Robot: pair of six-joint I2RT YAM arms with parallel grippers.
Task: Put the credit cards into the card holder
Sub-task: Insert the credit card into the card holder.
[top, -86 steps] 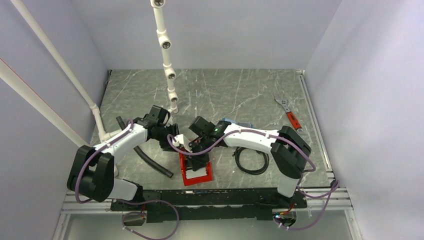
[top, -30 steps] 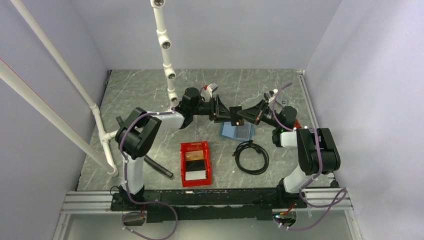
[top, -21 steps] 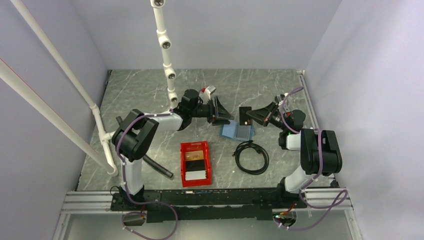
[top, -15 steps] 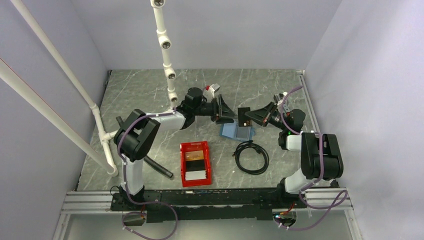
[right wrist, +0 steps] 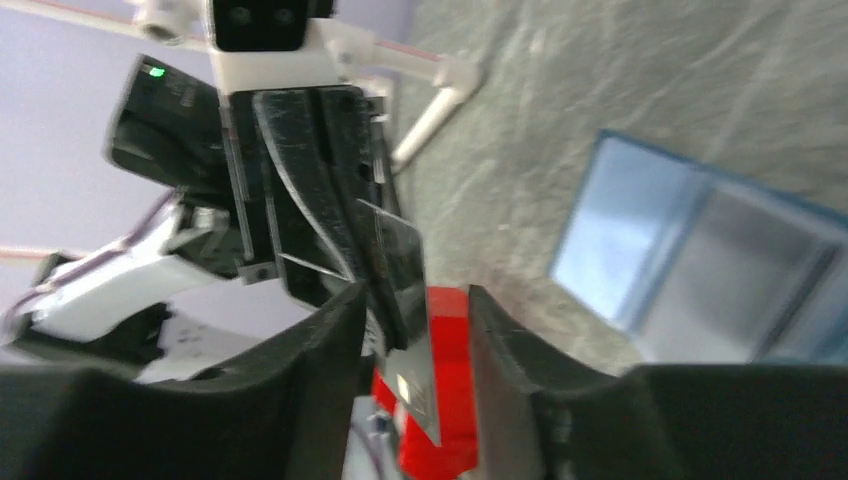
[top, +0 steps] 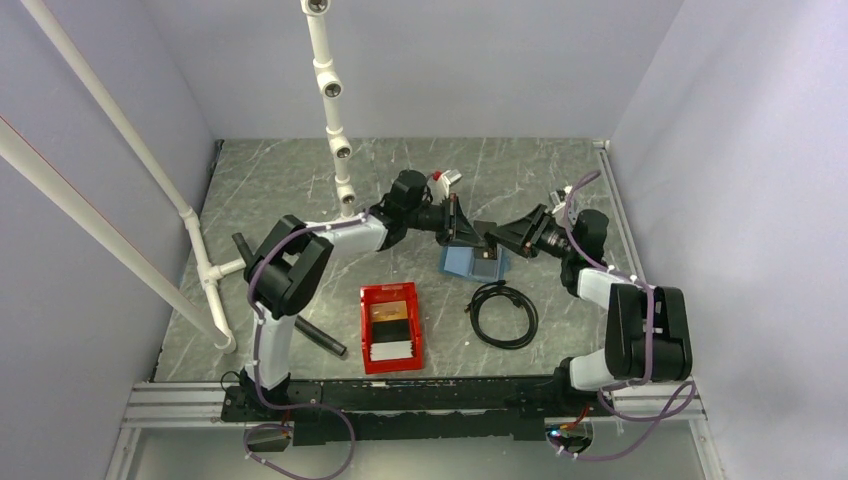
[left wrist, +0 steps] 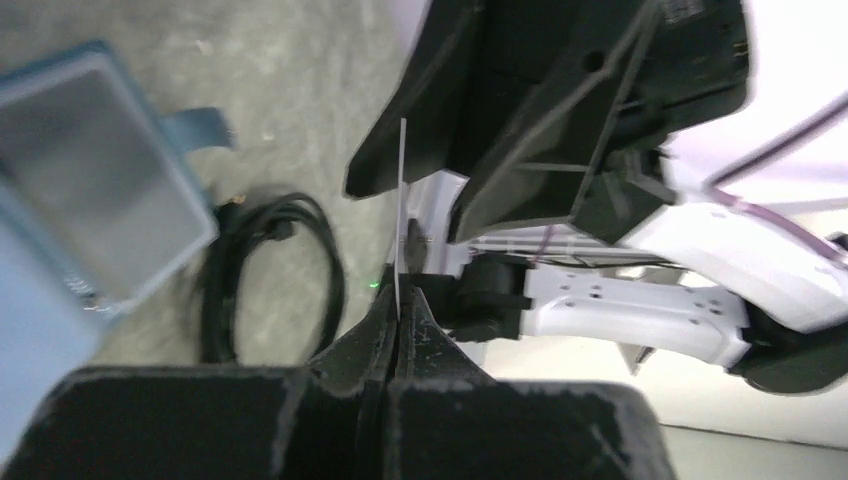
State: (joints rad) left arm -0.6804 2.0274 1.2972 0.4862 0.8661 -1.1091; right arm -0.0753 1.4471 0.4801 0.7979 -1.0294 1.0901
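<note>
My left gripper [top: 472, 236] is shut on a thin dark credit card [right wrist: 400, 250]. In the left wrist view this card [left wrist: 401, 200] shows edge-on, rising from the closed tips [left wrist: 400, 300]. My right gripper [top: 497, 243] faces it from the right. Its jaws [right wrist: 415, 300] stand apart on either side of the card's free end. Both grippers hover well above the blue card holder [top: 462, 262], which lies open on the table [right wrist: 680, 250]. More credit cards lie in the red bin [top: 366, 330]: an orange-gold one [top: 386, 312] and a whitish one [top: 392, 350].
A coiled black cable [top: 505, 312] lies right of the bin, near the holder. A black hose [top: 310, 330] lies left of the bin. A white pipe frame [top: 335, 120] stands at the back left. A red-handled wrench sits at the far right, mostly hidden behind my right arm.
The card was in my right gripper a second ago. The left gripper has moved right and shut on it, and the right jaws have opened. Both grippers now meet above the holder.
</note>
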